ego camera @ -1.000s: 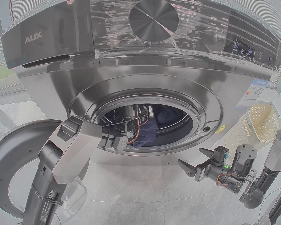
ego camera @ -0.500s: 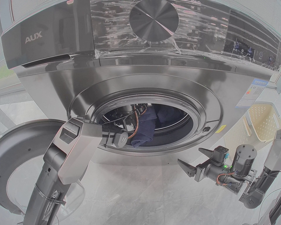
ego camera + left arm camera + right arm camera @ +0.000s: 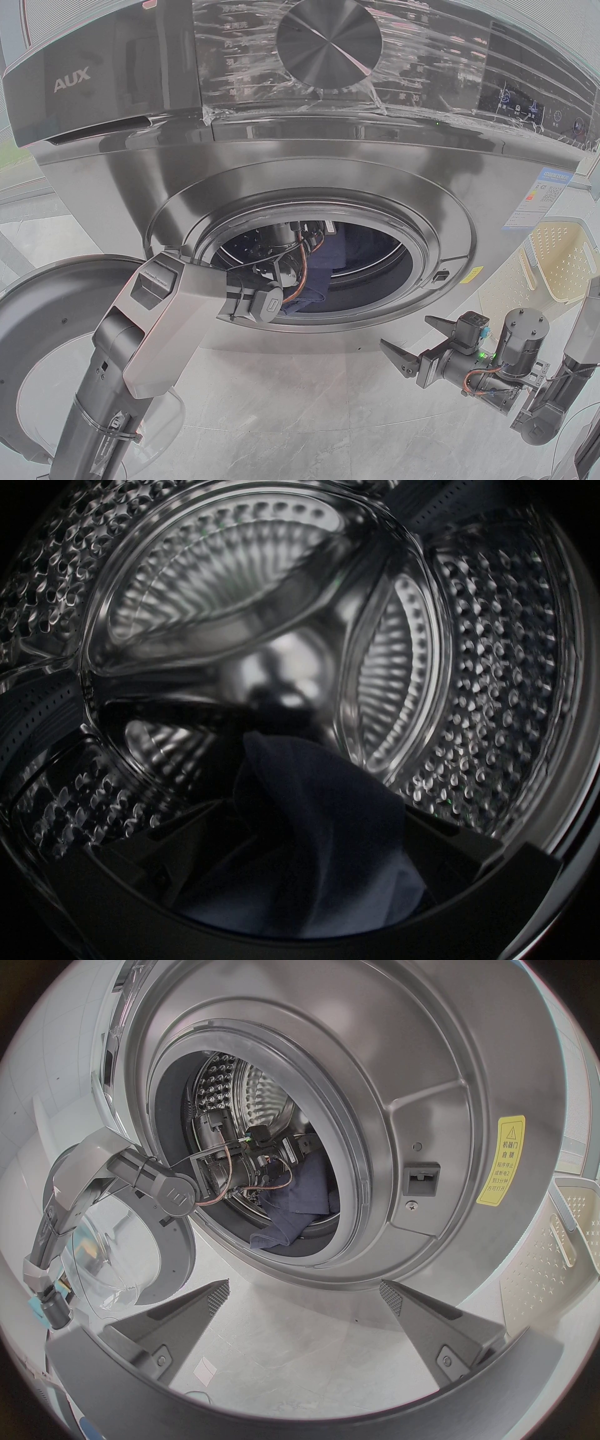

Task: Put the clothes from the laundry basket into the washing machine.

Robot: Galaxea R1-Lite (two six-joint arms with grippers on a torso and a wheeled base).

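Note:
The washing machine [image 3: 450, 250] stands in front of me with its round opening uncovered. My left gripper [image 3: 312, 808] is inside the drum [image 3: 500, 686]. Its fingers [image 3: 169, 833] stand apart, and a dark blue garment [image 3: 325, 855] is bunched between them. In the head view this garment [image 3: 312, 281] reaches from the gripper down onto the lower rim of the opening. In the right wrist view, the garment [image 3: 294, 1210] drapes over the door seal. My right gripper [image 3: 406, 336] hovers open and holds nothing, low in front of the machine, right of the opening.
The machine's door [image 3: 37, 325] is swung open at the left, beside my left arm. A cream perforated laundry basket [image 3: 562, 262] stands at the right, next to the machine. Grey tiled floor [image 3: 300, 400] lies in front.
My left arm has pushed further into the drum and shifted right, letting go of the garment. The right arm has not moved.

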